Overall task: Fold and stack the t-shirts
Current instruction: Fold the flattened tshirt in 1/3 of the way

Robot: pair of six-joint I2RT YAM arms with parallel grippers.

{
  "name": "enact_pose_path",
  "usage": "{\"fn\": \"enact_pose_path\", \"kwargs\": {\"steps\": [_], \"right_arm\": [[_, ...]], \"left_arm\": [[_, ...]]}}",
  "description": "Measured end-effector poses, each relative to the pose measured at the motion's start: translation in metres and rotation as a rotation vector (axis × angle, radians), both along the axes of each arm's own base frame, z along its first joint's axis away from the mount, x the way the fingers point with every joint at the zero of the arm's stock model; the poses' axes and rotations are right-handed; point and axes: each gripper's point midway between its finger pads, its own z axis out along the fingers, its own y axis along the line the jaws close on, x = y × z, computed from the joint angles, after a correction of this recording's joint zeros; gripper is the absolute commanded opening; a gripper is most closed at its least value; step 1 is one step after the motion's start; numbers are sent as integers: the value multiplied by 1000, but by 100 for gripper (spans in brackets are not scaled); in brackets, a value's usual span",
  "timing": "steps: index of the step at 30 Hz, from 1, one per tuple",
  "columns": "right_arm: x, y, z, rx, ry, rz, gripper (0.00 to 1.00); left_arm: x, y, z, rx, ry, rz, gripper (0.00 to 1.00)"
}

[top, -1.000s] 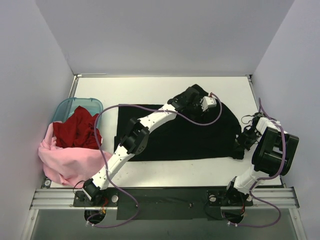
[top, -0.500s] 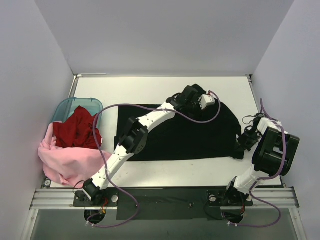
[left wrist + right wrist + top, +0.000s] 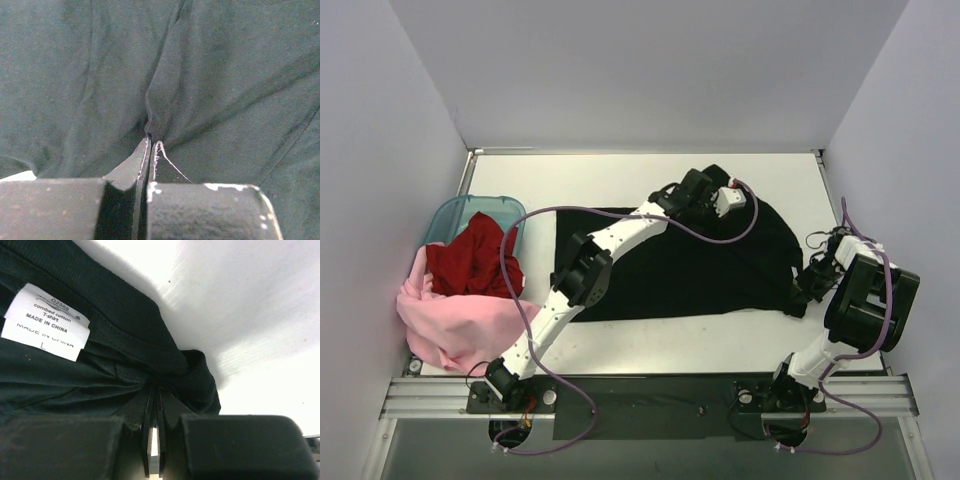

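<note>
The black t-shirt (image 3: 670, 265) lies spread across the middle of the table. My left gripper (image 3: 712, 190) is over it, in from its far edge, shut on a pinch of the black cloth (image 3: 155, 107). My right gripper (image 3: 802, 290) is at the shirt's right end, shut on bunched black cloth (image 3: 150, 367) near the collar, beside a white size label (image 3: 47, 322). The red t-shirt (image 3: 472, 258) sits in the teal tub. The pale pink t-shirt (image 3: 460, 325) spills out of the tub at the front left.
The translucent teal tub (image 3: 450, 215) stands at the left wall. White walls close in the table on three sides. A metal rail (image 3: 640, 395) runs along the near edge by the arm bases.
My left gripper has moved a little toward the back and left with the pinched cloth, lifting the shirt inside its far edge. The right gripper has barely moved.
</note>
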Motion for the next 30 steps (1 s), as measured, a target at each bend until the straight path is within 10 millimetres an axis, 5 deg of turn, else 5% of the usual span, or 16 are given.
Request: {"fn": "enact_pose_path", "kwargs": {"steps": [2, 6, 10, 13, 14, 17, 22, 26, 30], "right_arm": [[0, 1, 0, 0, 0, 9, 4], [12, 9, 10, -11, -23, 86, 24], [59, 14, 51, -67, -191, 189, 31], [102, 16, 98, -102, -370, 235, 22], [111, 17, 109, -109, -410, 246, 19], [137, 25, 128, -106, -490, 282, 28], [163, 42, 90, -33, -418, 315, 41], [176, 44, 54, 15, -344, 327, 40], [192, 45, 40, 41, -342, 342, 33]], "left_arm": [[-3, 0, -2, 11, 3, 1, 32], [0, -2, 5, 4, -10, 16, 49], [13, -2, 31, -37, -47, 32, 71], [16, 3, 50, -61, -47, 37, 65], [15, 5, 57, -69, -37, 35, 53], [8, 10, 73, -96, 8, 26, 45], [-28, 14, 76, -113, 150, -16, 45], [-61, 7, 51, -72, 243, -59, 45], [-93, 1, 27, -25, 317, -90, 45]]}}
